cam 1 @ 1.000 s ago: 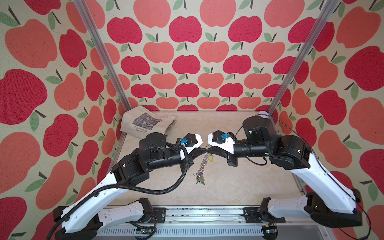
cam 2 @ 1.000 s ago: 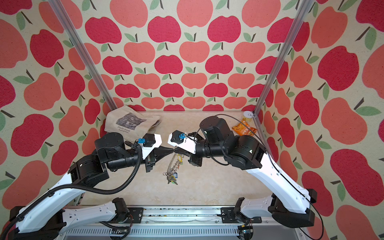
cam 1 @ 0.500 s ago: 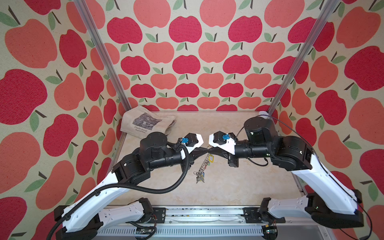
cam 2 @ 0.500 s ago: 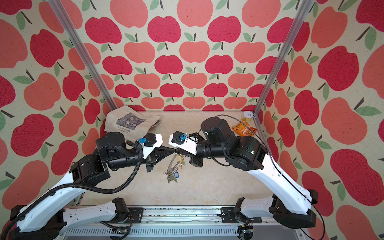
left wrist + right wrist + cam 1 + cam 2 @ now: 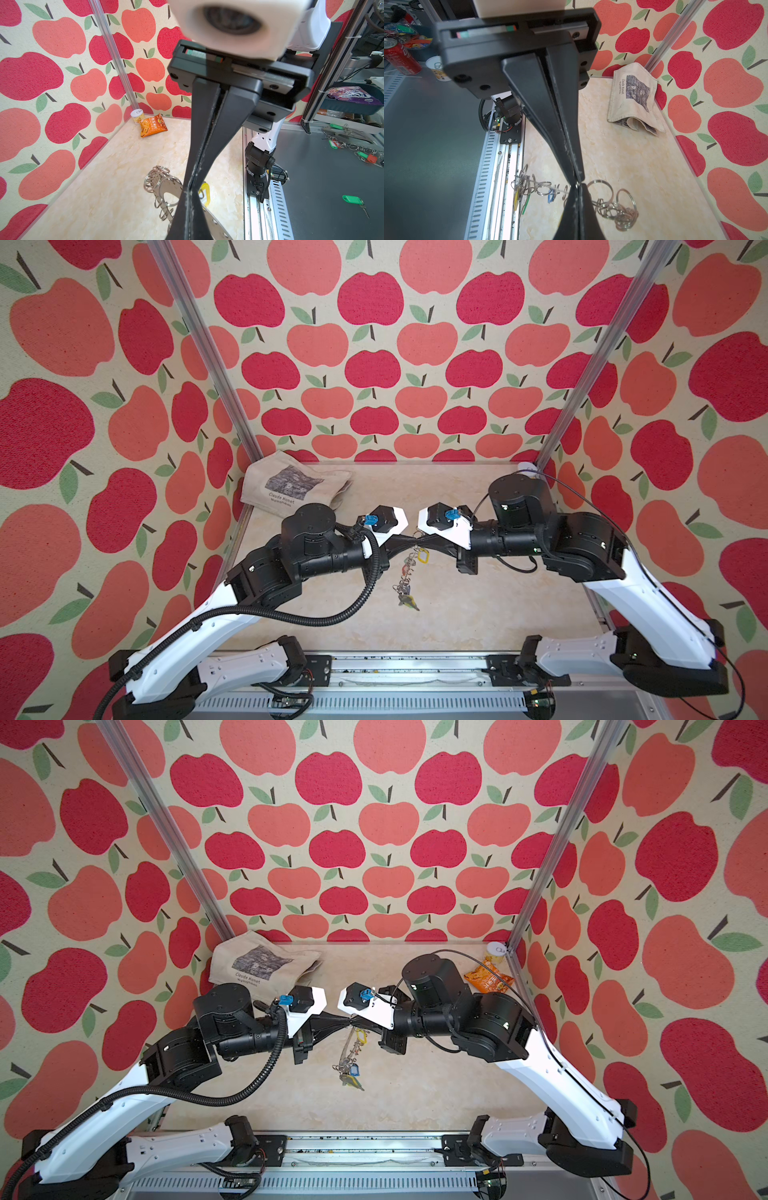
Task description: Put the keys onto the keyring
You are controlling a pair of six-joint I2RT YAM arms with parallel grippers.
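The keyring [image 5: 409,572] hangs edge-on in both top views, a grey plate [image 5: 166,188] with wire loops [image 5: 623,207]. Keys with yellow [image 5: 422,558], blue [image 5: 354,1071] and green [image 5: 409,603] tags dangle from it. My left gripper [image 5: 411,536] and right gripper [image 5: 420,536] meet tip to tip over its upper end, both shut. In the left wrist view my jaws [image 5: 190,190] pinch the plate's rim beside the yellow tag [image 5: 204,193]. A bit of wire ring shows at my right gripper [image 5: 578,186]; the pinch itself is hidden.
A folded cloth bag [image 5: 291,485] lies in the back left corner. An orange snack packet [image 5: 488,979] and a small can [image 5: 496,948] sit back right. The metal rail [image 5: 374,664] runs along the front. A green-tagged key [image 5: 351,199] lies outside on the grey bench.
Both grippers, still tip to tip, have shifted a little to the right, and the hanging keyring has swung along with them.
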